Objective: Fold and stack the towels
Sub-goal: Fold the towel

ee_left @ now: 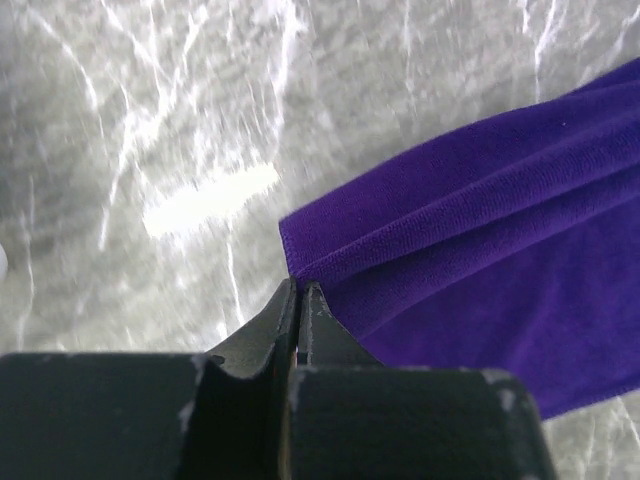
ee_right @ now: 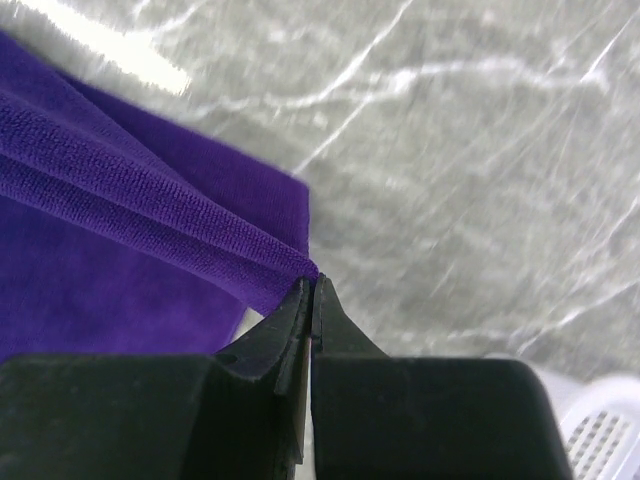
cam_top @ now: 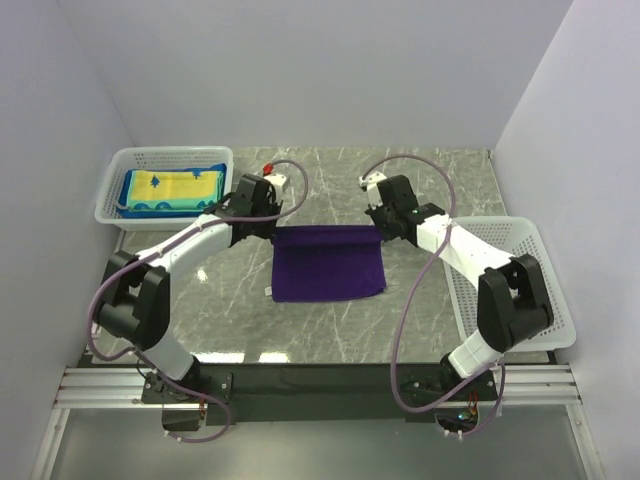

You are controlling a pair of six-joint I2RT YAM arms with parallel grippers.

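Observation:
A plain purple towel [cam_top: 328, 262] lies in the middle of the marble table, its far edge raised and stretched between both grippers. My left gripper [cam_top: 270, 230] is shut on the towel's far left corner; the left wrist view has the cloth [ee_left: 470, 250] running off to the right from the pinched jaws [ee_left: 300, 288]. My right gripper [cam_top: 380, 228] is shut on the far right corner, where the purple towel [ee_right: 120, 230] fans out to the left of the tips [ee_right: 312, 282]. A yellow towel with a blue border [cam_top: 175, 187] lies folded on other towels in the left basket.
A white mesh basket [cam_top: 135, 160] holding towels stands at the far left. Another white mesh basket [cam_top: 530, 250] stands at the right edge, partly under my right arm; a corner of it [ee_right: 600, 430] shows in the right wrist view. Grey marble table [cam_top: 330, 175] lies beyond the towel.

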